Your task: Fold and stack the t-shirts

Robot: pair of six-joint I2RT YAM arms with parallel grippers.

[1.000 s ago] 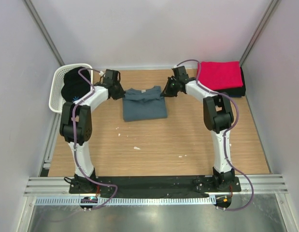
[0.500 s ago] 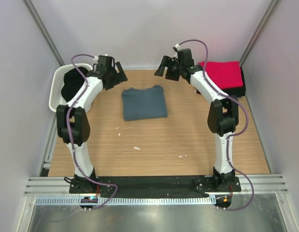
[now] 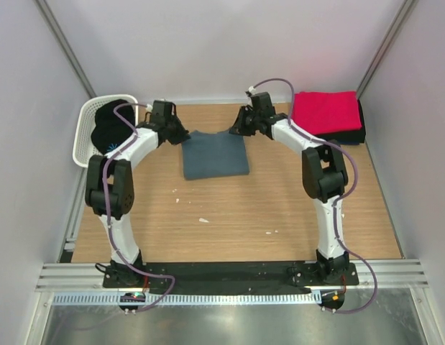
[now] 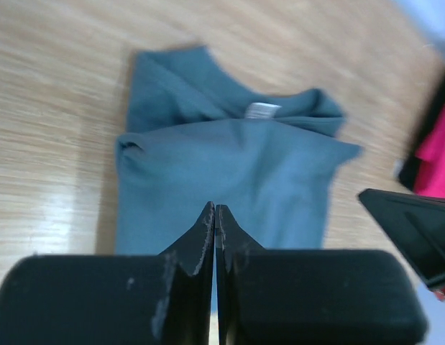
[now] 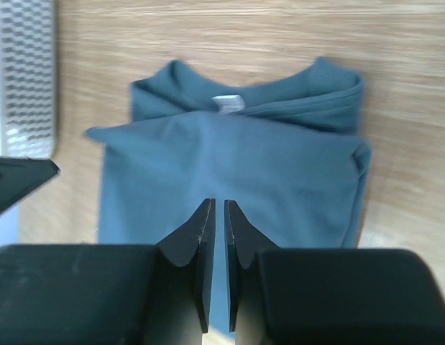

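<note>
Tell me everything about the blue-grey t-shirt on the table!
The blue-grey t-shirt is soft cloth, folded into a rough rectangle, lying flat on the wooden table. Its collar, with a small white label, is at the far end. The left tool and right tool hover by its far corners; touching is unclear.

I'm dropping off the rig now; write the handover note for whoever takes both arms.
Left gripper: shut, empty, at the far left corner of the folded slate blue-grey t-shirt, mid-table.
Right gripper: all but shut, empty, at its far right corner.
Done: bright red folded t-shirt stacked on a dark folded one, far right.
Left: blue-grey shirt probably goes onto that stack; black cloth in the white perforated plastic basket is not yet folded.
</note>
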